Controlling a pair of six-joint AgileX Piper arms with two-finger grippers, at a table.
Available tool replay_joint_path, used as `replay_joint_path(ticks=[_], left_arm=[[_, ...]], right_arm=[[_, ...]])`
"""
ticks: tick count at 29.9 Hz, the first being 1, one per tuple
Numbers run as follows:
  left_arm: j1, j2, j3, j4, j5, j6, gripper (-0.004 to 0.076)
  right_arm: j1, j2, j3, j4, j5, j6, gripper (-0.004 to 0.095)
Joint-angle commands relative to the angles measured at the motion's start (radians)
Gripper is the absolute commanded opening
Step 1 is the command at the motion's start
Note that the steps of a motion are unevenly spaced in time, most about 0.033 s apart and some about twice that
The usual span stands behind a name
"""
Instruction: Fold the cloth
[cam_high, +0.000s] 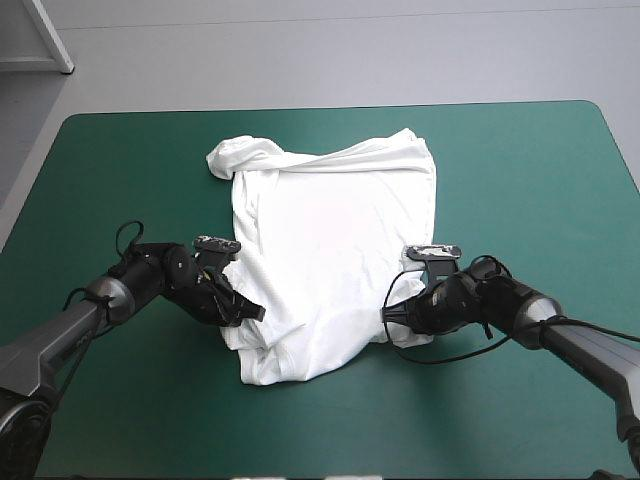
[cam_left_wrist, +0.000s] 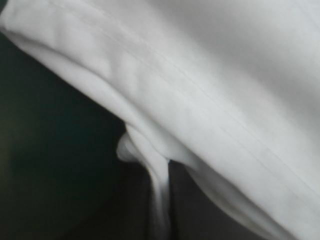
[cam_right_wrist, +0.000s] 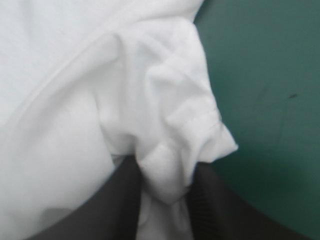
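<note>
While the left gripper pinches its near end and the right one closes on it, the T-shirt (cam_high: 330, 210) lies roughly flat on the middle of the table (cam_high: 540, 170), with its long axis running from the near edge to the far edge.

Left gripper (cam_high: 240, 306): at the near-left corner of the shirt. The fingers (cam_left_wrist: 195, 210) are all but closed on a thin strip of cloth, and the rest of the shirt spreads ahead of them.

Right gripper (cam_high: 392, 316): at the near-right edge. The fingers (cam_right_wrist: 117, 200) are still closing on a rumpled bunch of hem, with bare cover just beside it.

The two grippers sit on opposite sides of the long axis and about equally near the robot. The far end, with a bunched sleeve at its left, lies well apart and straight ahead of both.

The likely next move lifts the near end off the table and stretches it sideways between the grippers. Neither arm is nearer, so the two should lift together. The cloth is more crumpled at the near-left corner, so a later fold may land skewed there.
</note>
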Motion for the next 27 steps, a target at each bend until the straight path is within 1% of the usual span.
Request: replay_joint_path(ticks=[1, 5, 8, 11, 12, 16, 20, 24, 27], left_arm=[[-0.007, -0.025, -0.004, -0.013, 0.001, -0.005, -0.001], [-0.007, -0.062, -0.032, 0.007, -0.001, -0.005, -0.001], [-0.007, -0.115, -0.095, 0.009, 0.02, -0.007, -0.001], [-0.007, -0.163, -0.191, 0.025, 0.068, -0.011, -0.001], [-0.007, -0.182, -0.244, 0.052, 0.092, -0.033, -0.001], [-0.007, -0.233, -0.426, 0.135, 0.189, -0.092, -0.001], [-0.007, -0.273, -0.667, 0.191, 0.251, -0.094, -0.001], [-0.007, -0.278, -0.928, 0.23, 0.311, -0.094, -0.001], [-0.007, -0.278, -1.102, 0.247, 0.321, -0.083, -0.001]], right_arm=[[0.008, -0.004, 0.008, 0.048, -0.039, -0.007, -0.0014], [0.008, -0.057, -0.047, 0.013, -0.014, -0.016, -0.0018], [0.008, -0.131, -0.135, -0.045, 0.065, -0.016, -0.0018], [0.008, -0.203, -0.242, -0.119, 0.164, -0.001, -0.0018], [0.008, -0.226, -0.299, -0.15, 0.208, 0.005, -0.0018], [0.008, -0.295, -0.501, -0.213, 0.329, 0.0, -0.0018], [0.008, -0.333, -0.721, -0.225, 0.428, -0.05, -0.0018], [0.008, -0.338, -0.954, -0.225, 0.491, -0.103, -0.0018], [0.008, -0.338, -1.113, -0.225, 0.505, -0.142, -0.0018]])
